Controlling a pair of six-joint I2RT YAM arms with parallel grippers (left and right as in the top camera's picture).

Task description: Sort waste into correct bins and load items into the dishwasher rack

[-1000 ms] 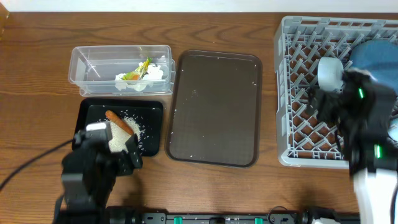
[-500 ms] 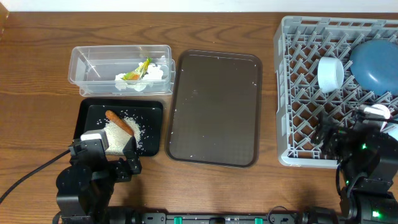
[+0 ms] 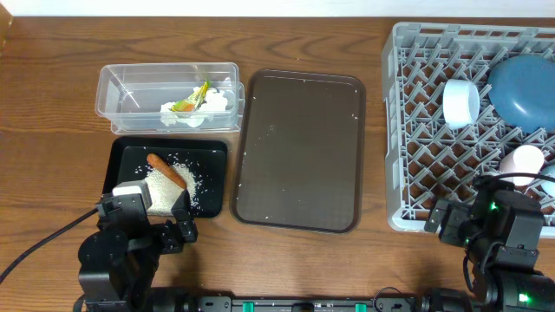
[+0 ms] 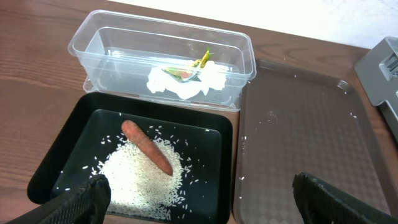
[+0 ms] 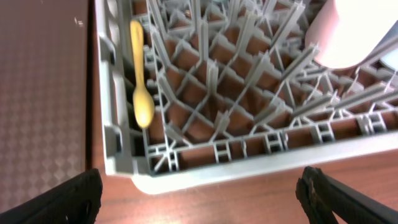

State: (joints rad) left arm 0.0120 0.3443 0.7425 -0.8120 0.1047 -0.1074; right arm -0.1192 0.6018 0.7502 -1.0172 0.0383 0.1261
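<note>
Grey rack (image 3: 416, 130) is sitting far right in the overhead, right arm (image 3: 503, 238) just below its near edge, so I'm judging that arm nearer. Left wrist: left claw (image 4: 199, 202) is hanging spread and empty over the black tray (image 4: 208, 149), near rim. Right wrist: right claw (image 5: 199, 190) is gaping, gripping nothing; pale yellow spoon (image 5: 138, 68) is lying inside the rack's left wall, ahead-left, long axis pointing away.
</note>
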